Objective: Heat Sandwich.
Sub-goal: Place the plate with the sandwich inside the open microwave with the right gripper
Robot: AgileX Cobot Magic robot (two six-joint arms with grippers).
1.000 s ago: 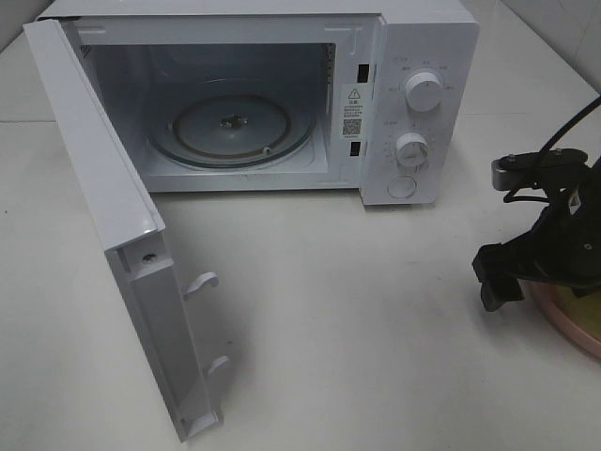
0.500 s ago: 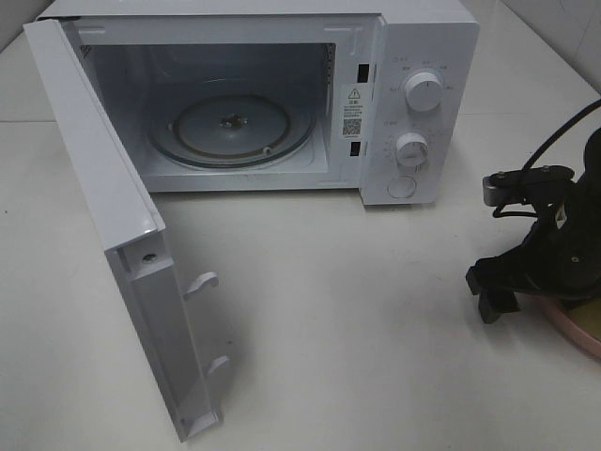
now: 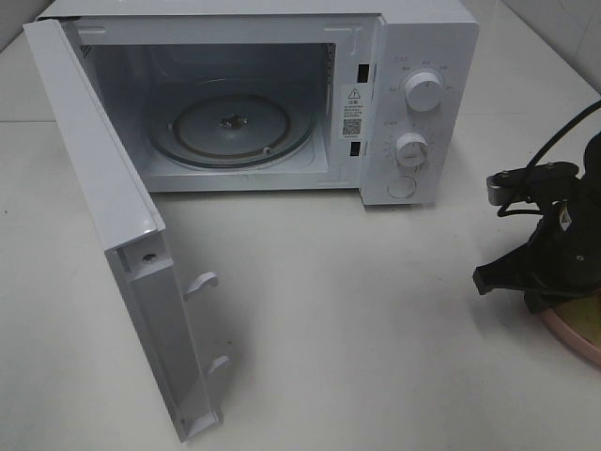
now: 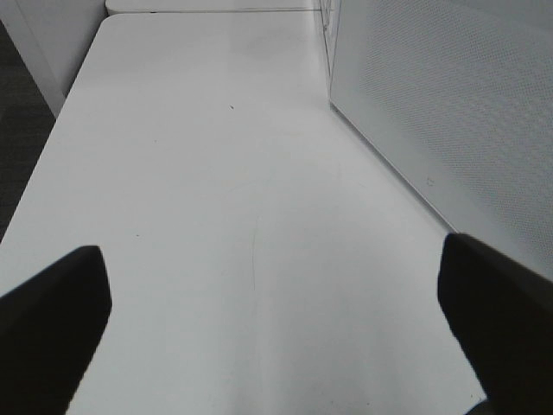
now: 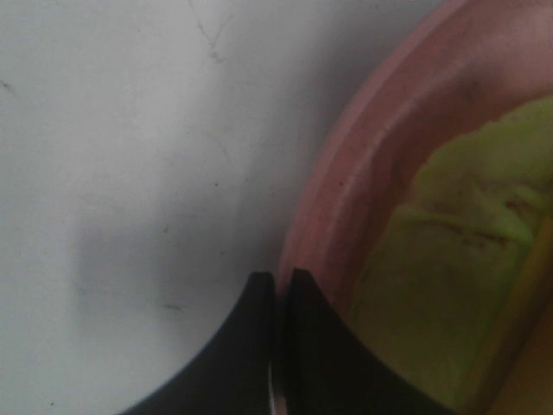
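On a round pink plate [image 5: 363, 173] lies the sandwich [image 5: 449, 259], yellow-green with brownish streaks, seen best in the right wrist view. My right gripper [image 5: 281, 290] has its two black fingers pressed together right at the plate's rim. From the exterior high view, that gripper [image 3: 549, 287] sits low over the plate [image 3: 575, 334] at the table's right edge and hides most of the sandwich. The white microwave [image 3: 423, 38] stands at the back, its door [image 3: 103, 207] swung wide and the glass turntable [image 3: 230, 127] bare. My left gripper [image 4: 276, 311] is open over bare table.
The open door juts out toward the front left of the table. Two dials [image 3: 423, 91] and a button sit on the microwave's right panel. A black cable [image 3: 563, 132] arcs above the right arm. The microwave's side wall [image 4: 449, 112] runs close beside the left gripper.
My right gripper has dropped to the plate and its fingers have gone from wide apart to shut at the rim. The left gripper, microwave and door have not moved.
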